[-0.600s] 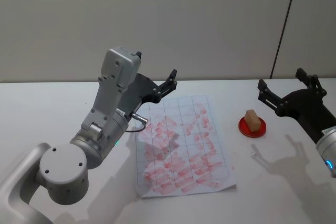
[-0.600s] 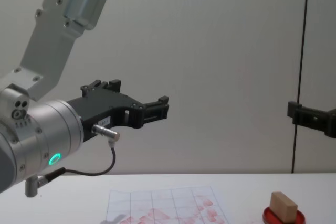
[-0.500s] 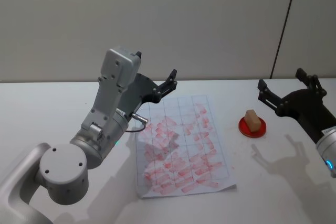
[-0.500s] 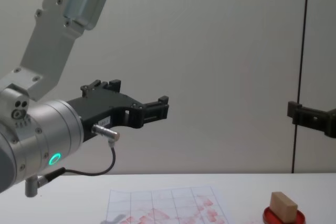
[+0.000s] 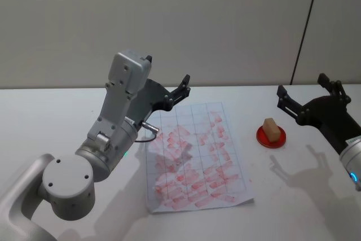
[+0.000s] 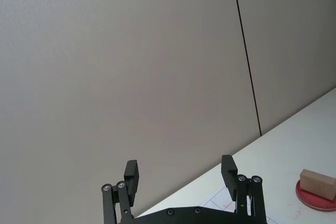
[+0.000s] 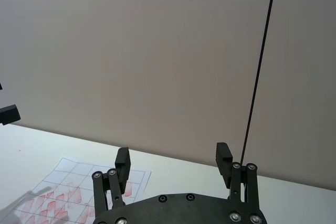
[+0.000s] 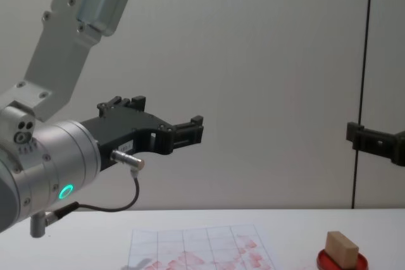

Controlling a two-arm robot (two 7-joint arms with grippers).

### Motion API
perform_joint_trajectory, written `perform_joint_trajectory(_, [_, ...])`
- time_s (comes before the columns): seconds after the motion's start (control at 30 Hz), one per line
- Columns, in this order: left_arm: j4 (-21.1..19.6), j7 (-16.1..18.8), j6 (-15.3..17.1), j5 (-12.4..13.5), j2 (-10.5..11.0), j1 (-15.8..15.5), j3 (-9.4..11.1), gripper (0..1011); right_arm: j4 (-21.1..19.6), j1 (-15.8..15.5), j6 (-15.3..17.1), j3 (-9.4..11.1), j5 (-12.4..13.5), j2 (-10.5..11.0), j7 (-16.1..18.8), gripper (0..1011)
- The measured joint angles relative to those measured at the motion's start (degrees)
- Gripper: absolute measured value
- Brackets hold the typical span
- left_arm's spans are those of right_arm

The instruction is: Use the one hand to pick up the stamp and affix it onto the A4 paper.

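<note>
Starting at frame left, your left gripper (image 5: 168, 71) hangs wide open, empty, over the A4 paper (image 5: 194, 156)'s upper left corner. Right of centre, the stamp (image 5: 272, 128) sits on the red ink pad (image 5: 263, 138). At the right edge your right gripper (image 5: 302, 84) gapes, empty; closing off-centre could tip the stamp over.

In your head view, the A4 paper (image 5: 194, 156) lies on the worktop (image 5: 51, 117) at lower centre. Right of it and apart, the stamp (image 5: 272, 128) sits on the ink pad (image 5: 271, 137). The left gripper (image 5: 168, 70) shows just upper left of the sheet, and the right gripper (image 5: 300, 84) upper right of the pad.
</note>
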Motion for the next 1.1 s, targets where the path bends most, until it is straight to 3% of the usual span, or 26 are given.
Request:
perform_joint_trajectory(0.53, [0.0, 0.0, 0.0, 0.0, 0.0, 0.0, 0.0, 1001, 0.0, 0.1, 1.1, -0.5, -0.8, -0.8, -1.2, 1001])
perform_joint_trajectory(0.8, [0.0, 0.0, 0.0, 0.0, 0.0, 0.0, 0.0, 1001, 0.7, 1.0, 5.9, -2.0, -2.9, -3.5, -4.3, 1001])
perform_joint_trajectory(1.1, [0.0, 0.0, 0.0, 0.0, 0.0, 0.0, 0.0, 1001, 4.8, 3.8, 12.6, -3.6, -5.1, -7.7, -7.7, 1001])
